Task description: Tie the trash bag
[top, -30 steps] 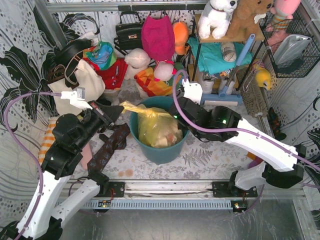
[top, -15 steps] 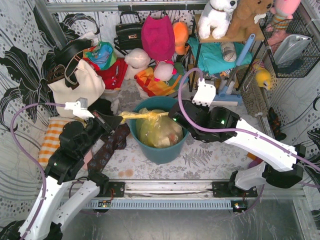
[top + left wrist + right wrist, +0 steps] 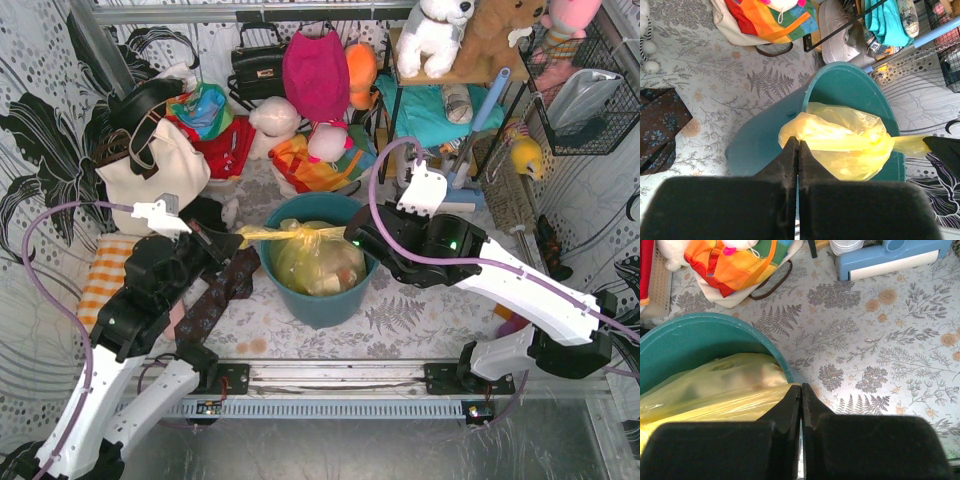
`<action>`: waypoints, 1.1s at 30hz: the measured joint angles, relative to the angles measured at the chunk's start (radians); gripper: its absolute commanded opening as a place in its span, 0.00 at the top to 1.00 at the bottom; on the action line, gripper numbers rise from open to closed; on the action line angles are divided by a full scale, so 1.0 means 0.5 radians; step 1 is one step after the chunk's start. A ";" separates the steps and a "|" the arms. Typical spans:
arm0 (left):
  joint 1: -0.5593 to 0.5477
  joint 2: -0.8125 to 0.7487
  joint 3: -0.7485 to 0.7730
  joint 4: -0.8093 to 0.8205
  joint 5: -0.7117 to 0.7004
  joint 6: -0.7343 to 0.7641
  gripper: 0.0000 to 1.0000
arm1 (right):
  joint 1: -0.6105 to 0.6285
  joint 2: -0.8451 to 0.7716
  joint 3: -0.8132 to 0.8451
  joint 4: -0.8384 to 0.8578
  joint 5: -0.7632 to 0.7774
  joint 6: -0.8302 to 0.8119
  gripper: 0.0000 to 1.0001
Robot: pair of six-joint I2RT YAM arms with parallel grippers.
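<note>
The yellow-green trash bag [image 3: 312, 262] sits in the round teal bin [image 3: 318, 305] at the middle of the table. Its top is drawn into a thin twisted strand [image 3: 290, 233] running across the bin's mouth. My left gripper [image 3: 238, 238] is shut on the strand's left end at the bin's left rim. My right gripper [image 3: 350, 240] is shut on its right end at the right rim. In the left wrist view the shut gripper [image 3: 798, 142] pinches the bag [image 3: 840, 142] over the bin [image 3: 840, 82]. In the right wrist view the shut gripper [image 3: 801, 387] pinches the bag [image 3: 715, 390] beside the bin rim [image 3: 695, 320].
A dark patterned cloth [image 3: 215, 295] and an orange striped cloth [image 3: 100, 275] lie left of the bin. Handbags [image 3: 150, 165], a colourful bag [image 3: 305, 165] and plush toys [image 3: 315, 70] crowd the back. A shelf [image 3: 450, 100] and a blue tool [image 3: 890, 257] stand at back right.
Both grippers drew apart, the left dropping toward the bin's left rim and the right wrist shifting right. The loose bag top has been pulled into a tight, flat strand.
</note>
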 measured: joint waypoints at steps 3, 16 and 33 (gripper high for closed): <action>-0.001 0.032 0.011 -0.021 -0.024 -0.002 1.00 | -0.004 -0.014 -0.024 -0.013 0.006 0.023 1.00; -0.004 0.112 0.115 -0.244 -0.127 -0.014 1.00 | -0.071 -0.110 -0.166 -0.031 -0.005 0.093 1.00; -0.014 0.219 0.237 -0.407 -0.196 -0.052 1.00 | -0.115 -0.173 -0.253 -0.044 -0.050 0.163 1.00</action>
